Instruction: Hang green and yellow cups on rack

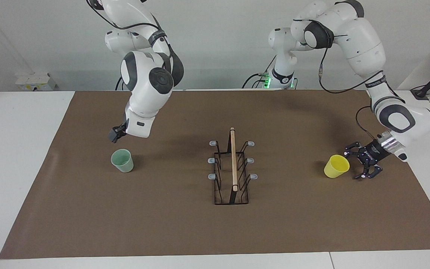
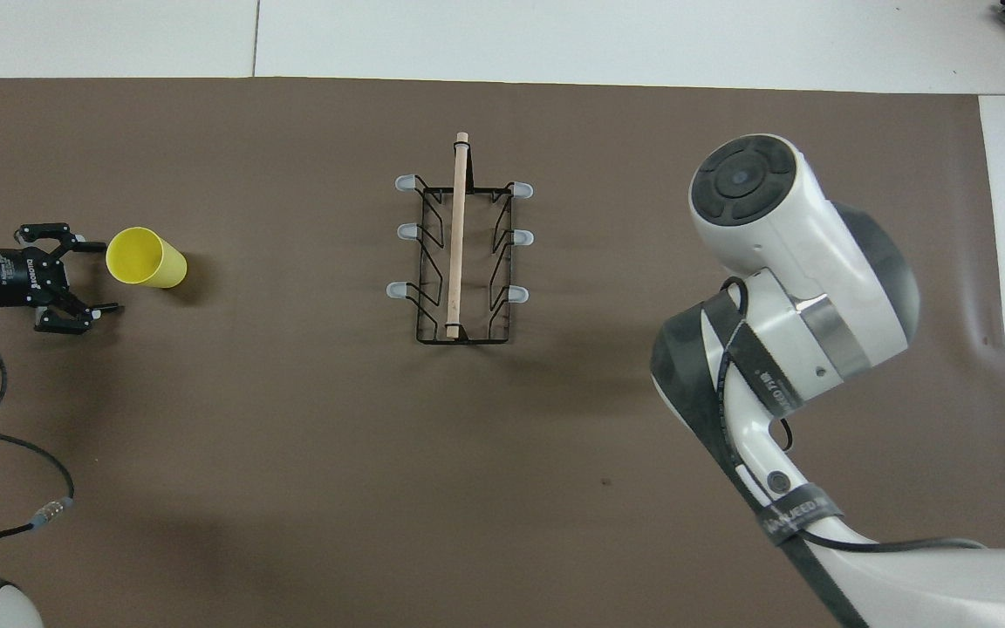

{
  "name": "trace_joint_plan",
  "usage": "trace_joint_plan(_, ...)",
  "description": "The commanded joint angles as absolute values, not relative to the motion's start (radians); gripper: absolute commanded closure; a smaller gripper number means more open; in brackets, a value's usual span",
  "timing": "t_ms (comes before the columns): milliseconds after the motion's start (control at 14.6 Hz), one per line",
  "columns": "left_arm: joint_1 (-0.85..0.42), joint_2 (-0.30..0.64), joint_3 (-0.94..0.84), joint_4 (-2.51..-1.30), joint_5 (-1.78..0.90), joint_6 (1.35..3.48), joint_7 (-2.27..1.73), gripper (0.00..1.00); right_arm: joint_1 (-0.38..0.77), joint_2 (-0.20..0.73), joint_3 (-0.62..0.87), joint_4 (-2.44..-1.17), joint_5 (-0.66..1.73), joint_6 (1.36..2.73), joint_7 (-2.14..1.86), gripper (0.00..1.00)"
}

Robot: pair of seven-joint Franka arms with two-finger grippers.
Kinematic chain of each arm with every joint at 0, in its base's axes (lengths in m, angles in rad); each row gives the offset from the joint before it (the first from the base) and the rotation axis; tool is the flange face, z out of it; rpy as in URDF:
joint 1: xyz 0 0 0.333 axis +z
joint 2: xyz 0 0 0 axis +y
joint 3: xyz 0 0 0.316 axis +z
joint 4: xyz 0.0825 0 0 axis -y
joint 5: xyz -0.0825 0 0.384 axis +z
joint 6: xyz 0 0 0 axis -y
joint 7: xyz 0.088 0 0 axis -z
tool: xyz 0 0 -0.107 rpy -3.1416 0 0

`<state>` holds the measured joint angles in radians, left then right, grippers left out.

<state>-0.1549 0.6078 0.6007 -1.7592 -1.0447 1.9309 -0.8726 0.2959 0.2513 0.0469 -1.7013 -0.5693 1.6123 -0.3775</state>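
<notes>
1. Our left gripper [image 1: 364,163] sits low with wrist tilted steeply down, fingers [image 2: 92,248] spread wide, pointing to 9 o'clock in the facing view.
2. Our right gripper [image 1: 115,134] hangs raised, elbow bent; its fingers are probably hidden.

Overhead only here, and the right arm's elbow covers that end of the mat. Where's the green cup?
Observer: The green cup stands upright, mouth up, on the mat toward the right arm's end, about level with the middle of the rack.
Operator: Right gripper on it?
Observer: No. The right gripper hangs above the cup, with a clear gap to its rim.
Operator: Left gripper height?
Observer: The left gripper is low, near mat level, open at the mouth of the yellow cup, which stands upright on the mat.
</notes>
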Motion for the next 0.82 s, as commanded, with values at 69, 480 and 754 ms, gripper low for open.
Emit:
trace_joint_plan(69,-0.19,0.563,0.603,-1.854,-1.092,1.971,-0.874,0.0,0.304,0.232,0.049,-1.769,-0.646,1.64,-0.513,0.0)
trace_joint_plan(480,-0.19,0.555,0.594,-1.85,-1.215,1.941,-0.874,0.0,0.348,0.32,0.051,-1.766,-0.764,1.703,-0.666,0.0)
trace_joint_plan(754,-0.192,0.528,0.592,-1.864,-1.22,1.913,-0.87,0.0,0.364,0.391,0.051,-1.761,-0.808,1.706,-0.652,0.0)
